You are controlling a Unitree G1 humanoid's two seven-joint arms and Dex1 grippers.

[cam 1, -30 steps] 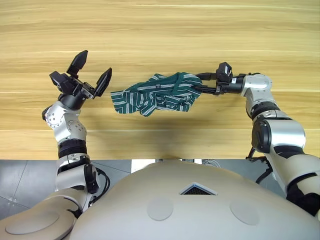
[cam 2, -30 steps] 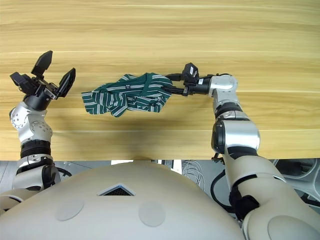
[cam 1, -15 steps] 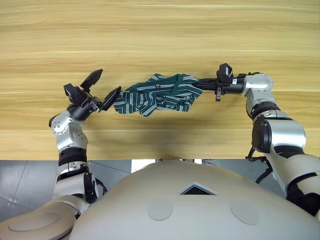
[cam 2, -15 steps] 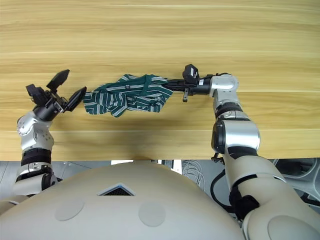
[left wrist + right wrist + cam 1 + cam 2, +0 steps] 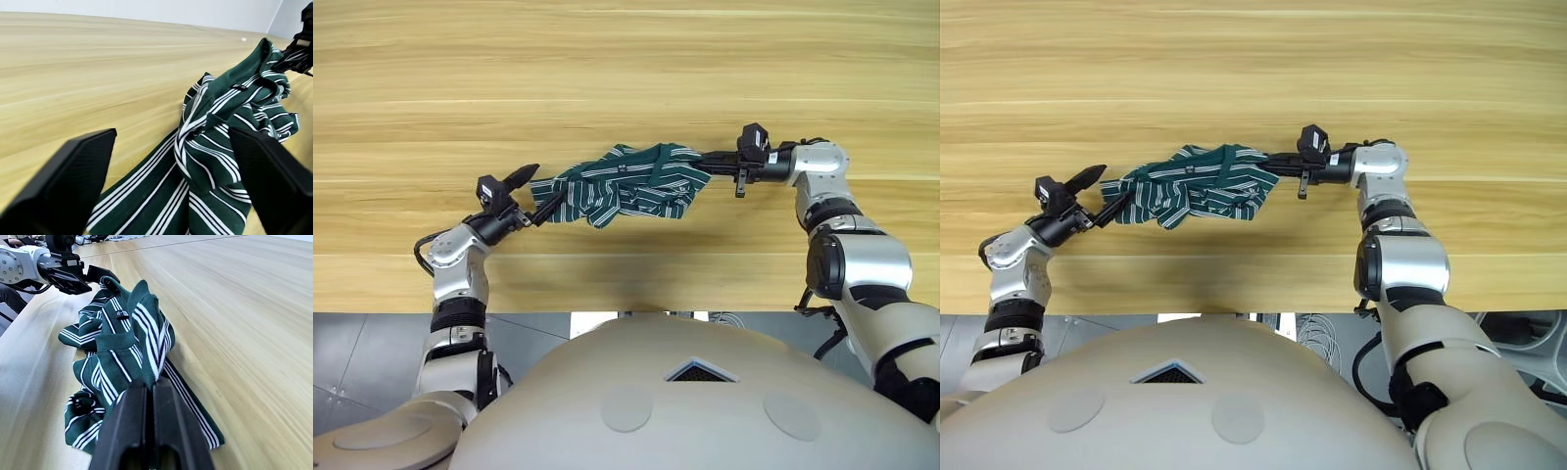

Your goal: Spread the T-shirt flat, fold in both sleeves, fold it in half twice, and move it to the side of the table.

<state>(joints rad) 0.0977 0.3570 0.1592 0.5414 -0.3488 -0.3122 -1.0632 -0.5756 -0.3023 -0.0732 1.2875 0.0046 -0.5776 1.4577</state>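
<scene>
Dark green, white-striped T-shirt (image 5: 625,184) sat bunched in a crumpled horiz. roll at ctr of the head views, just above mid-height, on the pale, long-grained wooden table (image 5: 607,59). A soft shadow lay under its lower edge; couldn't tell if the cloth hung clear of the wood or touched it.

Right gripper (image 5: 708,163) came in from the right of ctr, arm rising from the lower right corner, only the gripper level. Its two black fingers (image 5: 132,426) were pressed together, pinching a fold at the shirt's right end. In the right wrist view the striped cloth ran away from the clamped tips toward the upper left of that frame.

Left gripper (image 5: 546,183) was at left of ctr, arm rising from the lower left corner. Its fingers (image 5: 78,166) were spread wide, one each side of the shirt's left end: upper finger above the cloth edge, lower one at or under it. In the left wrist view a striped fold lay btwn the two black pads, w/ no clear contact on either side. Nothing gripped there.

Shirt spanned the gap btwn the two grippers, unfolded nowhere, sleeves not distinguishable in the bundle.
</scene>
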